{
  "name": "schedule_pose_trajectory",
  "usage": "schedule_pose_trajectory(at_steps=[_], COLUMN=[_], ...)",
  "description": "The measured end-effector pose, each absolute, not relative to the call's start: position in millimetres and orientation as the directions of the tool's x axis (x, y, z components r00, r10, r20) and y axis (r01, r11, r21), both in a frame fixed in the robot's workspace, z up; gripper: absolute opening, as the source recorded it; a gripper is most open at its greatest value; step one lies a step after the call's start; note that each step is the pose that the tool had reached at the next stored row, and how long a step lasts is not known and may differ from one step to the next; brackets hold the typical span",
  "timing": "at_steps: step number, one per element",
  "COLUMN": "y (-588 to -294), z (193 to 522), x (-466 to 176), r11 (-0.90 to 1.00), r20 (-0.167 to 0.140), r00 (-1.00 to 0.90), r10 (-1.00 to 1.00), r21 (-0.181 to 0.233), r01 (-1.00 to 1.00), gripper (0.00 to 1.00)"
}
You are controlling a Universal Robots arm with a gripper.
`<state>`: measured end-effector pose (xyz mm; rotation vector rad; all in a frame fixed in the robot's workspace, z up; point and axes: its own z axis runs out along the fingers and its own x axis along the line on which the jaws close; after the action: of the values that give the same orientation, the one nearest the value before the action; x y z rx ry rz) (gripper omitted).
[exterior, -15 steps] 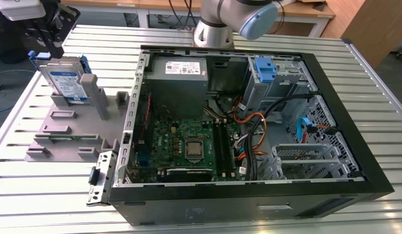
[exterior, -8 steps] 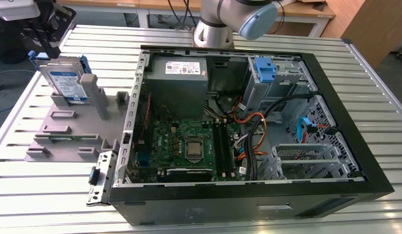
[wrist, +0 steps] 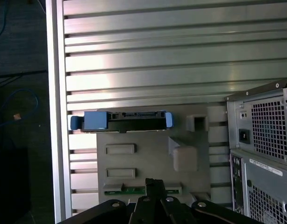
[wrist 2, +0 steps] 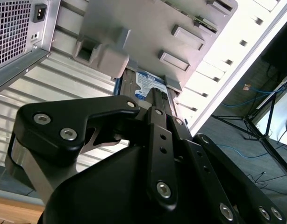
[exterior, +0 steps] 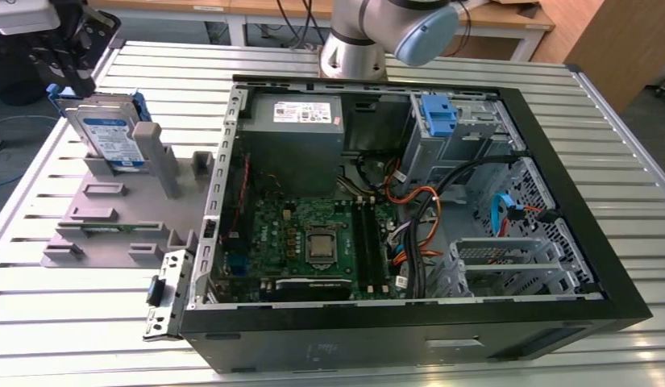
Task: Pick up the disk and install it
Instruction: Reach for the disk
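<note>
The disk [exterior: 109,133] is a silver drive with a white-and-blue label in a blue carrier bracket. It stands upright on its edge in a slot of the grey holder block [exterior: 106,211], at the exterior view's left. In the first wrist view I look down on the top edge of the disk [wrist: 129,121]; in the second wrist view the label of the disk [wrist 2: 146,84] peeks out just beyond the gripper. My gripper [exterior: 74,81] hangs just above and behind the disk, apart from it. The gripper [wrist: 154,184] looks shut, with nothing in it.
An open computer case [exterior: 590,242] lies on the slatted metal table [exterior: 52,330] beside the holder. Inside are a grey power-supply box [exterior: 300,113], a lone blue bracket [exterior: 440,117], a motherboard [exterior: 310,242], cables and a metal drive cage [exterior: 504,258]. The holder also carries a green memory stick [wrist: 134,190].
</note>
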<state>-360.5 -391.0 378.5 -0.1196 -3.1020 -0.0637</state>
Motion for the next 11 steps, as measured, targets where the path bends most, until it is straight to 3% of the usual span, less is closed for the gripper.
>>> schedule_pose_trajectory(at_steps=[11], y=[-390.5], z=[376.8], x=[-366.9], r11=[0.996], r20=[0.038], r00=[-0.996], r10=[0.076], r21=[0.039], r01=[0.078], gripper=[0.11])
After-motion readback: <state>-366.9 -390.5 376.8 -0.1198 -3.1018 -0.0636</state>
